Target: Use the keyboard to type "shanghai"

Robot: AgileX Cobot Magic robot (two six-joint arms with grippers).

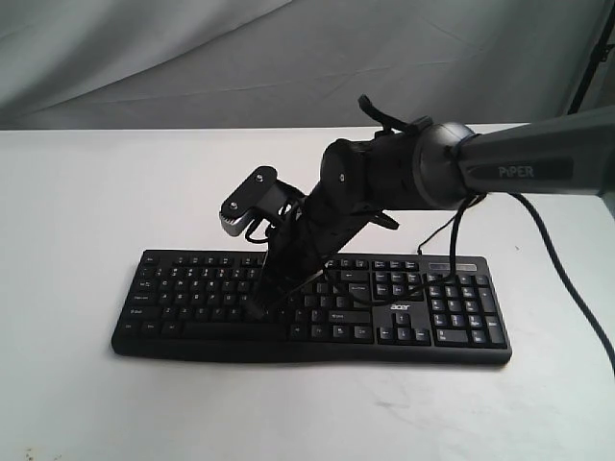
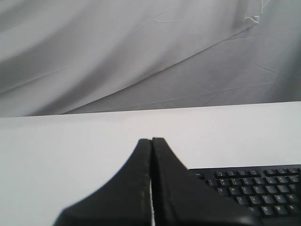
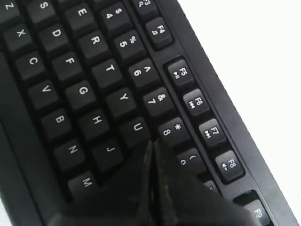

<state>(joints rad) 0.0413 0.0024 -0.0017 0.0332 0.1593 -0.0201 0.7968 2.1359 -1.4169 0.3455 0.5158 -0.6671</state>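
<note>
The long black keyboard (image 1: 192, 288) with its white acer logo (image 1: 401, 307) lies across the white table. My right gripper (image 1: 259, 305) reaches in from the right and its shut tips rest on the letter keys. In the right wrist view those tips (image 3: 151, 142) sit just past the U key (image 3: 136, 128) and beside the 8 key (image 3: 171, 130), covering the key below them. My left gripper (image 2: 151, 140) is shut on nothing and hovers over bare table, with the keyboard's corner (image 2: 254, 186) off to one side. The left arm is out of the exterior view.
A grey cloth backdrop (image 1: 192, 58) hangs behind the white table (image 1: 77, 192). The right arm's black cable (image 1: 567, 288) drapes over the table's right side. A thin black cable (image 1: 437, 233) runs behind the keyboard. A dark stand (image 1: 594, 53) is at the far right.
</note>
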